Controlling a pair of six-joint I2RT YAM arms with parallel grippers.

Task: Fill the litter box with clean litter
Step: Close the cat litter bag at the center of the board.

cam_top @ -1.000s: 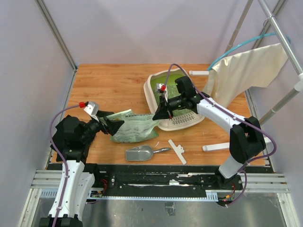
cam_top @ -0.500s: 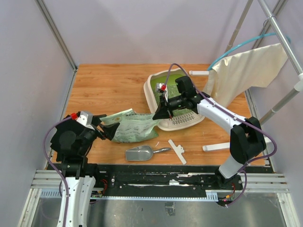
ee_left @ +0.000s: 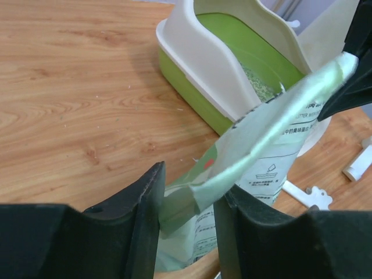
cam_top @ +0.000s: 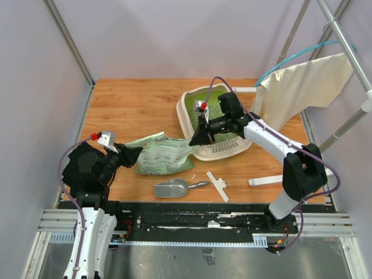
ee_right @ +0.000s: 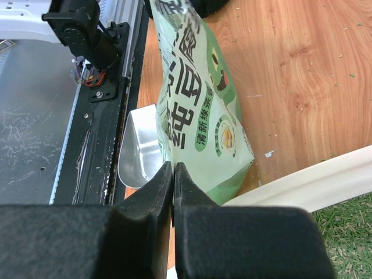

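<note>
Warm wood-grain surface inside pale lilac walls, seen from above, with two robot arms reaching in from the bottom of the frame. At upper centre sits the litter box, cream outside and bright green inside, holding a thin scatter of clean litter on its floor; by our reading it is far from full. Left of it a light green printed litter bag stretches between the arms. The right hand has its fingers pressed together on the bag's corner nearest the box, holding that end up, likely so the granules can pour in. The left hand, at lower left, has the bag's other end between half-parted fingers; we cannot tell whether it grips, though it seems placed to grip the top edge. A silver scoop lies unused at lower centre, just below the bag, and a cream cloth hangs at upper right
</note>
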